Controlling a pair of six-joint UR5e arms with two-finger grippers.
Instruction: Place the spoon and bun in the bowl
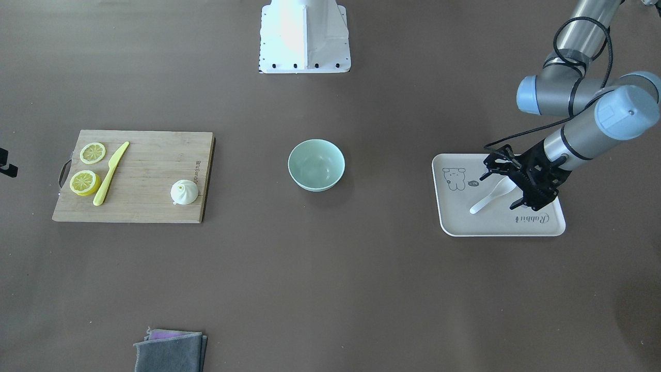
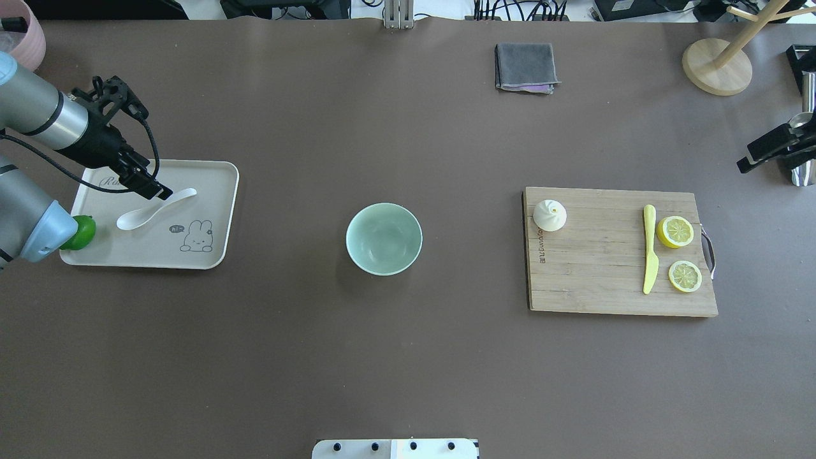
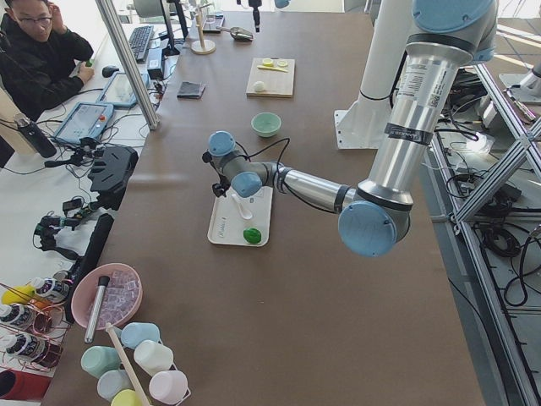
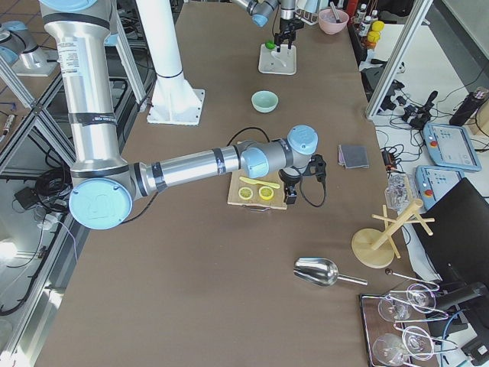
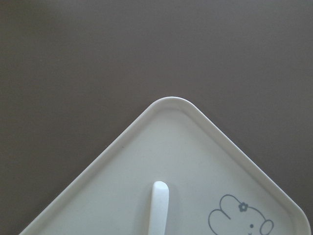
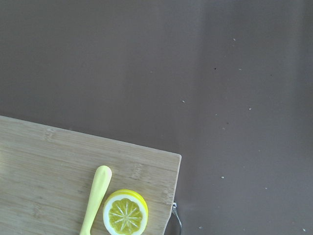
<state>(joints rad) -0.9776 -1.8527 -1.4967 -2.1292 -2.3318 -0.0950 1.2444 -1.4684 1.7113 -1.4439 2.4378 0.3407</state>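
Left hand [image 1: 503, 188] ready to pick up the spoon [image 2: 153, 208]

Seen from overhead, on the brown surface [image 2: 408, 357] the wooden board [image 2: 593, 268] lies at 3 o'clock and the tray [image 2: 210, 255] at 9 o'clock from the empty bowl [image 2: 384, 237], so each arm likely fetches one thing. The left hand hangs over the tray, fingers spread either side of the spoon to pinch it. The right hand [image 2: 758, 153] is past the board; I cannot tell if it is open. The bun [image 2: 549, 215] sits at the board's 10 o'clock corner.

The tray [image 1: 465, 217] reads "Rabbit" and "hi~".
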